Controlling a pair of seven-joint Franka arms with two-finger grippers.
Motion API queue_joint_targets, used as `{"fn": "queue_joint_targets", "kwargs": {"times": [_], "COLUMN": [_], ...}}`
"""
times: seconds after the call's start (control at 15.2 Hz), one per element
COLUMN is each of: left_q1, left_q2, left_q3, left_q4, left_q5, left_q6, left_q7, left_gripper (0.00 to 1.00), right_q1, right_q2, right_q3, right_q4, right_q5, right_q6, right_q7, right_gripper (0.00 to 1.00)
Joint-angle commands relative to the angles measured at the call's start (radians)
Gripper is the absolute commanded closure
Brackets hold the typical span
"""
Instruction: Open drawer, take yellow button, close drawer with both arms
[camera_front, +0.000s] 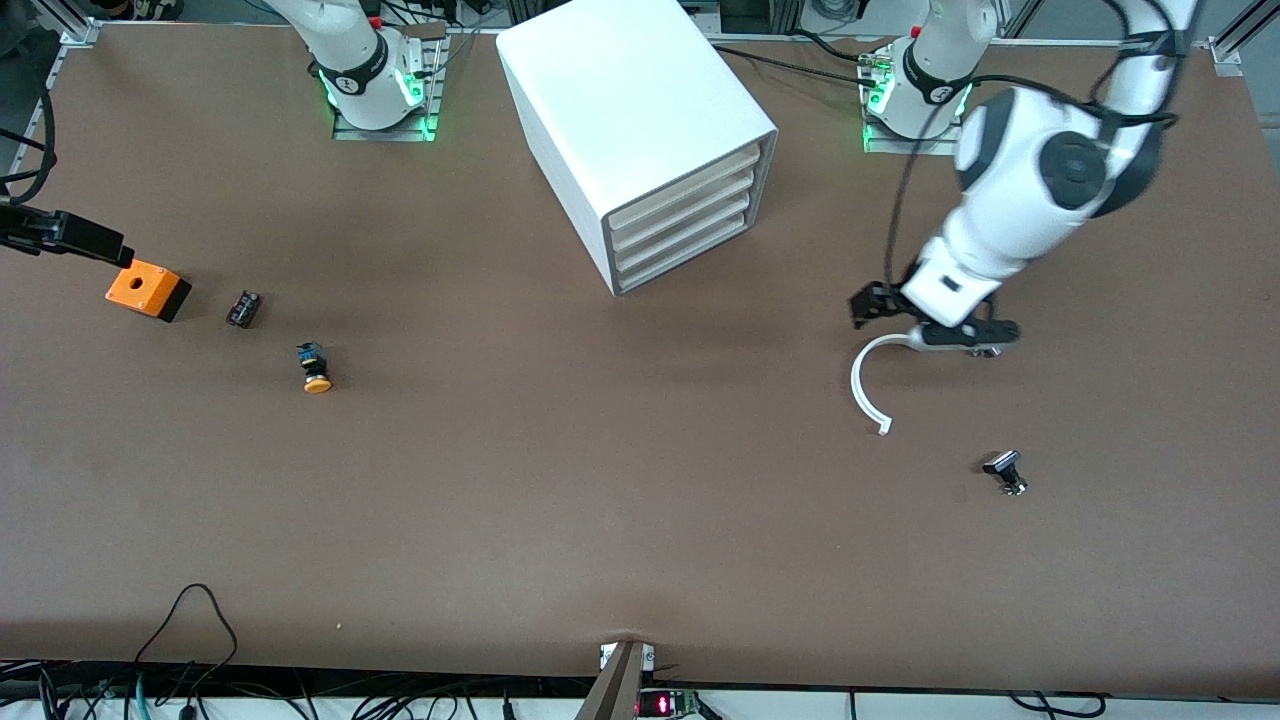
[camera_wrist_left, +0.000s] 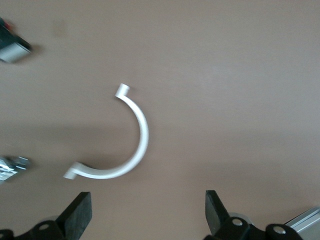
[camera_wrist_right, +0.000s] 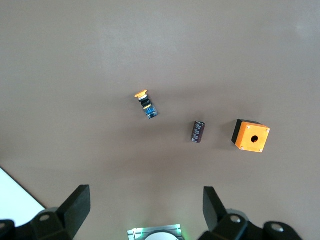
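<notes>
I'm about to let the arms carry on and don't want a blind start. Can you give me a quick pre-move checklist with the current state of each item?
1. Top drawer of the white box cabinet open: not ok, all four fronts sit flush.
2. Tiny orange-capped push button in the drawer: not ok, it lies on the brown table.
3. Left gripper open: ok, over the white curved handle piece.
4. Right gripper open: ok, holding nothing.
5. Orange cube with a hole apart from the button: ok.
</notes>
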Motion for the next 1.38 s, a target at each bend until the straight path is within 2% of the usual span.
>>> {"fn": "queue_joint_targets", "kwargs": {"times": [0.0, 0.2, 0.46, 0.59, 0.85, 1.31], "left_q1": [-0.008, -0.008, -0.015, -0.02, -0.035, -0.04], "left_q2": [-0.027, -0.053, -0.067, -0.075, -0.075, -0.075], "left_q3": [0.12, 0.206, 0.217, 0.214, 0.21, 0.207], "left_q4": [0.137, 0.251, 0.395, 0.438, 0.438, 0.435], "left_q5": [0.009, 0.07, 0.177, 0.188, 0.184, 0.164], "left_q6": [-0.212, -0.359, -0.493, -0.544, -0.582, -0.558], "left_q7": [0.214, 0.37, 0.408, 0.406, 0.368, 0.297], "left_gripper": [0.0, 0.0, 0.0, 0.0, 0.0, 0.0], "right_q1": [0.002, 0.002, 0.003, 0.003, 0.003, 0.002], "right_q2": [-0.083, -0.083, -0.08, -0.11, -0.242, -0.241], "right_q3": [-0.004, -0.015, -0.017, -0.015, -0.015, -0.018], "right_q4": [-0.113, -0.104, -0.116, -0.169, -0.358, -0.346], "right_q5": [0.022, 0.031, 0.027, 0.027, 0.036, 0.028], "right_q6": [0.038, 0.039, 0.078, 0.095, 0.243, 0.23], "right_q7": [-0.024, -0.073, -0.076, -0.076, -0.064, -0.076], "right_gripper": [0.0, 0.0, 0.0, 0.0, 0.0, 0.0]}}
